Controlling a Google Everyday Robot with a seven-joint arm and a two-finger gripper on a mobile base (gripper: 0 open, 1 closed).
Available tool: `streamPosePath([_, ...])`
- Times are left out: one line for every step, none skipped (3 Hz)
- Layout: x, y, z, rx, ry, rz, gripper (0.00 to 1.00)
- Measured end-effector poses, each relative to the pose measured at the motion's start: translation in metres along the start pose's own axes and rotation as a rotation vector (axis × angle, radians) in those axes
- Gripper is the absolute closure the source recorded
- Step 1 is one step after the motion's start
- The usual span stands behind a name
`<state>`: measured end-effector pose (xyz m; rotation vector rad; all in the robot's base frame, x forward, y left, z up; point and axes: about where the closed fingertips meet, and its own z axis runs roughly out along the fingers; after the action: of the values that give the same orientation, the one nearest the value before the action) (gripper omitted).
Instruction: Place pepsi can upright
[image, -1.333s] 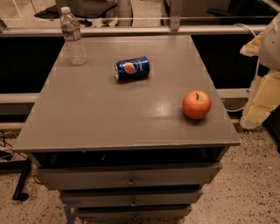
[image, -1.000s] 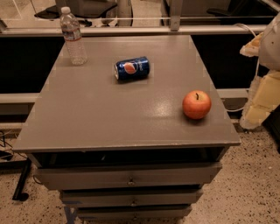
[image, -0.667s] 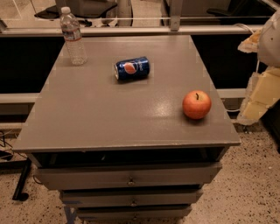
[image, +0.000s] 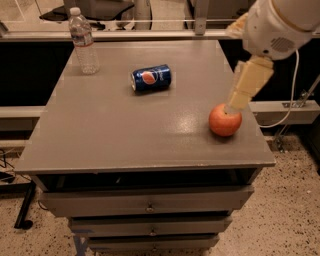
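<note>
The pepsi can (image: 151, 78) is blue with the round red-white-blue logo. It lies on its side on the grey table top (image: 125, 130), in the far middle part, its silver ends facing left and right. My gripper (image: 240, 98) is cream-coloured and hangs from the white arm (image: 280, 25) at the upper right. It reaches in over the table's right side, its tip just above a red apple (image: 225, 120). It is well to the right of the can and holds nothing that I can see.
A clear plastic water bottle (image: 83, 42) stands upright at the far left corner. The apple sits near the right front edge. The table has drawers (image: 145, 205) below its front. A railing and chair legs lie behind it.
The arm has swung in from the right edge toward the table, and the gripper now hangs over the apple. The can, bottle and apple have not moved.
</note>
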<state>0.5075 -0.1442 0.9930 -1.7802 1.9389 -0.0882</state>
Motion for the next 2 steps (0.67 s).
streamPosePath([-0.035,-0.03,0.019,0.054,-0.072,-0.088,0.0])
streamPosePath([-0.065,-0.051,0.042,0.077,-0.13,-0.161,0.0])
